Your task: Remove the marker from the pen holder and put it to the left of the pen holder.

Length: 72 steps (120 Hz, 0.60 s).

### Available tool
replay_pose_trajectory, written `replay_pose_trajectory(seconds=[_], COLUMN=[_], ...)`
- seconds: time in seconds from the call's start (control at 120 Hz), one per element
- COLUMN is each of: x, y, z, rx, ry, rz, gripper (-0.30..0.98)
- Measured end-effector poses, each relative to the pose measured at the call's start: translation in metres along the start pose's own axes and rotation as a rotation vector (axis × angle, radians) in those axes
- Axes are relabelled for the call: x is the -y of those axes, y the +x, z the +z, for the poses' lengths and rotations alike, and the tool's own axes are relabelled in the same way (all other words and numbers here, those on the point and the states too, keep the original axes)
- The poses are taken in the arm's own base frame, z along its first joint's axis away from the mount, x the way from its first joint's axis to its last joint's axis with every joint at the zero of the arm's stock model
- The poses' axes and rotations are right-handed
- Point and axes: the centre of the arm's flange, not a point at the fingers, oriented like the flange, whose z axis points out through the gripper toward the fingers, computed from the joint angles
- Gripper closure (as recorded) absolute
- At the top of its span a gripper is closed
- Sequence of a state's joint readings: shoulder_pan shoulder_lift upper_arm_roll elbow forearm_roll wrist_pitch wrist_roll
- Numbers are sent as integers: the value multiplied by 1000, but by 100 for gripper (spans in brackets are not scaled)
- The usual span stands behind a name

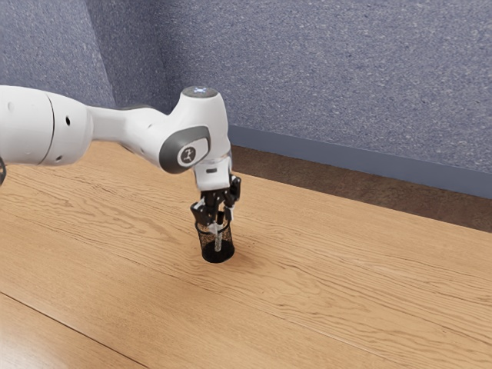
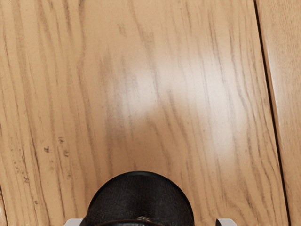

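Observation:
My gripper is directly over the mesh pen holder, fingers spread at its rim. Inside the black holder, which stands upright on the table, the pale marker shows through the mesh; its upper part is hard to tell from the dark fingers. In the wrist view, the rounded pen holder lies at the lower edge, and the gripper has its pale fingertips far apart on either side of it, open. I cannot make out the marker there.
The wooden table extends around the holder, with a thin dark seam across it. A blue-grey wall stands beyond the table's far edge.

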<state>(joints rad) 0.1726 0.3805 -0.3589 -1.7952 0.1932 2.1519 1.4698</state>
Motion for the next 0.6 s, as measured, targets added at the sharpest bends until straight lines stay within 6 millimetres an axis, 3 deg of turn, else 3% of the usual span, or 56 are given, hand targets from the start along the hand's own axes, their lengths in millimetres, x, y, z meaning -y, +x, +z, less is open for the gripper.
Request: replay_pose_trajectory(seconds=[0.233,0.6], x=[2,2], y=[-2,-6], z=[1,1], rx=[-1,-1], ry=[2,2], rz=[0,-2], gripper=[43,65])
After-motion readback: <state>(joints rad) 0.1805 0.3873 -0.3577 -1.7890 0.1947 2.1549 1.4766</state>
